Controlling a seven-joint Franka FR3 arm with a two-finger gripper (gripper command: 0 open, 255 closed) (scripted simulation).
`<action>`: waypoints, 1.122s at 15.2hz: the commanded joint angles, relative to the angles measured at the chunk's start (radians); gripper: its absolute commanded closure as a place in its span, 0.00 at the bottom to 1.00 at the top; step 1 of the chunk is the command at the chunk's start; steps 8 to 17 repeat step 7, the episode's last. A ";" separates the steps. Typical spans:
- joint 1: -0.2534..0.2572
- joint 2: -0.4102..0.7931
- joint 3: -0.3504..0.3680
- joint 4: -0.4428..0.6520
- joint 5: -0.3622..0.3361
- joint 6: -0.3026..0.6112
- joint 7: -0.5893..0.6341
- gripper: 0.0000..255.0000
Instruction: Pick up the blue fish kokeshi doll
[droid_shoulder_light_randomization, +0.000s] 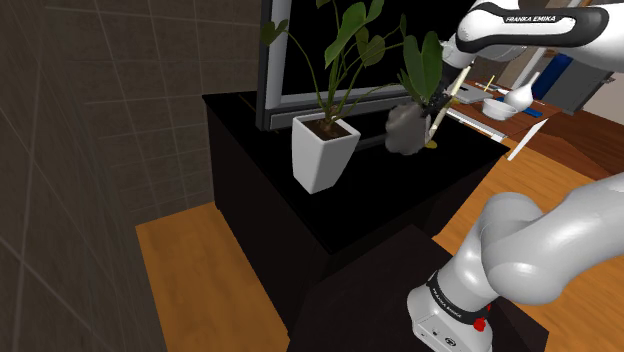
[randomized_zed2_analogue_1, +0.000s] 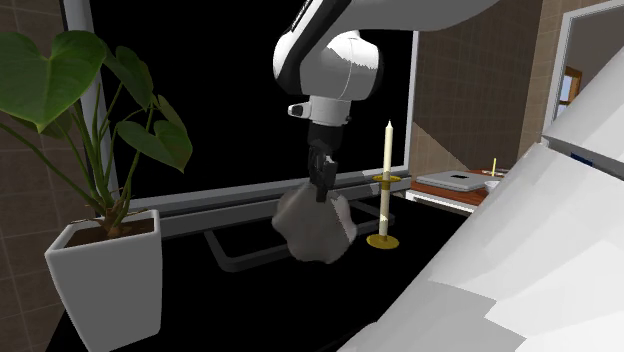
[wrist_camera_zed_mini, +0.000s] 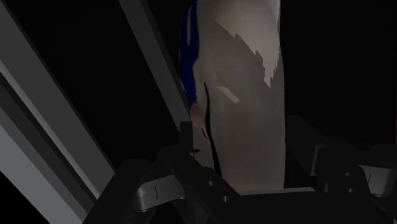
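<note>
The kokeshi doll (randomized_zed2_analogue_1: 318, 228) looks pale grey, with a blue patch on one side (wrist_camera_zed_mini: 186, 57). In the shoulder view the doll (droid_shoulder_light_randomization: 404, 131) is in front of the dark screen, between the plant and the candle. My black gripper (randomized_zed2_analogue_1: 322, 188) comes down on it from above, and in the wrist view the gripper (wrist_camera_zed_mini: 245, 137) has the doll's body (wrist_camera_zed_mini: 248, 95) clasped between its fingers (wrist_camera_zed_mini: 191, 145). I cannot tell whether the doll's base touches the black cabinet top (droid_shoulder_light_randomization: 370, 215).
A leafy plant in a white pot (droid_shoulder_light_randomization: 322, 150) (randomized_zed2_analogue_1: 105, 275) stands on the cabinet beside the doll. A cream candle on a yellow holder (randomized_zed2_analogue_1: 386, 190) stands close on the other side. The big framed screen (droid_shoulder_light_randomization: 275, 70) rises right behind. A table with dishes (droid_shoulder_light_randomization: 500, 105) lies beyond.
</note>
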 joint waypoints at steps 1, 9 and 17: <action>0.000 -0.004 0.010 0.029 0.003 -0.030 0.001 1.00; 0.004 -0.003 0.024 0.083 0.011 -0.085 0.002 1.00; 0.004 -0.003 0.024 0.083 0.011 -0.085 0.002 1.00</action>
